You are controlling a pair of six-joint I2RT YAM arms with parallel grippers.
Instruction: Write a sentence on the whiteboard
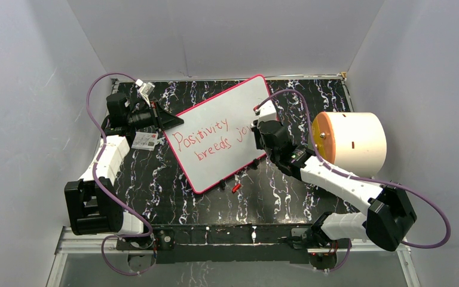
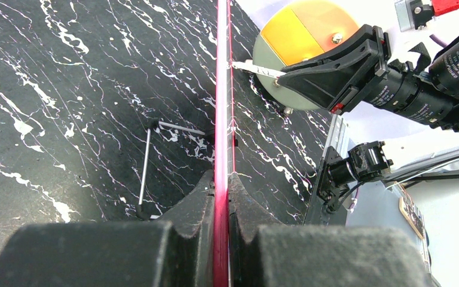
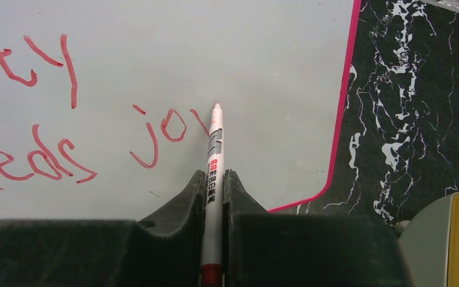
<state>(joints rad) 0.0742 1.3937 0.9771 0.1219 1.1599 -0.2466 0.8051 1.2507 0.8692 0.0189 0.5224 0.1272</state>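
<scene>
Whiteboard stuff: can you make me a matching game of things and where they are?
Things: 1 white marker pen, red tip; 2 white whiteboard, pink-red frame; 3 tiny red piece; 4 big white drum, orange end.
Places: A beside the whiteboard's near edge; B edge pinched by left gripper; C far right; D clamped in right gripper.
Pairs: 1-D; 2-B; 3-A; 4-C.

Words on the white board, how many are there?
3. "Positivity" on the upper line, "breeds" under it, and an unfinished "joy" right of that, by the pen tip. None seem hidden.
</scene>
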